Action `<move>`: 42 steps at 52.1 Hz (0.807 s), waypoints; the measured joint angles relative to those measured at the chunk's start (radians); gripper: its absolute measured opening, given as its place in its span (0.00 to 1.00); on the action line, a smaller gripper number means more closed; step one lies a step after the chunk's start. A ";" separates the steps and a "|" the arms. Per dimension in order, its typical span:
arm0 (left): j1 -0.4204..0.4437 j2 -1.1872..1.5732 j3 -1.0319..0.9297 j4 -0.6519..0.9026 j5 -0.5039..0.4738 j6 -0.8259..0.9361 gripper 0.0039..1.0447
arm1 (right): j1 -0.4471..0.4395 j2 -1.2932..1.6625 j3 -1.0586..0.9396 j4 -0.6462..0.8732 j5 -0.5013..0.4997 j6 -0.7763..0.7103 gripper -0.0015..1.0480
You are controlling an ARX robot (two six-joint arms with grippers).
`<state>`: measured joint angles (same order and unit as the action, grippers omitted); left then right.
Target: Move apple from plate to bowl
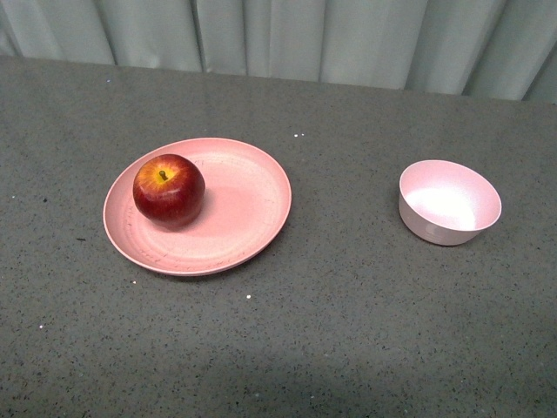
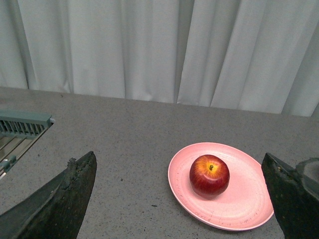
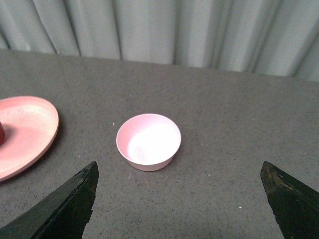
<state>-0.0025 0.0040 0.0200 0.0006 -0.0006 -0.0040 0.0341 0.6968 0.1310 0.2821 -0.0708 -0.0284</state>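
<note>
Apple sat on the plate dead ahead of my left gripper, jaws spread wide and empty; bowl sat ahead of the right gripper, also gaping; I reckoned centring over the apple's widest part mattered most.

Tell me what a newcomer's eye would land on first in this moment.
The glossy dark-red apple sits left of centre on the wide pink plate, vivid against the grey speckled table. Next comes the small pale-pink bowl, empty, standing apart to the plate's right in the front view.
</note>
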 joint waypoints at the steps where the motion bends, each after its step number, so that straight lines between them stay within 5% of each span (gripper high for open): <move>1: 0.000 0.000 0.000 0.000 0.000 0.000 0.94 | 0.002 0.098 0.029 0.046 -0.006 -0.011 0.91; 8: 0.000 0.000 0.000 0.000 0.000 0.000 0.94 | 0.010 0.511 0.181 0.129 -0.018 -0.069 0.91; 22: 0.000 0.000 0.000 0.000 0.000 0.000 0.94 | 0.035 1.012 0.487 0.021 -0.048 -0.205 0.91; 42: 0.000 0.000 0.000 0.000 0.000 0.000 0.94 | 0.087 1.266 0.716 -0.063 -0.101 -0.291 0.91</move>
<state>-0.0025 0.0040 0.0200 0.0006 -0.0006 -0.0036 0.1207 1.9625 0.8467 0.2188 -0.1719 -0.3199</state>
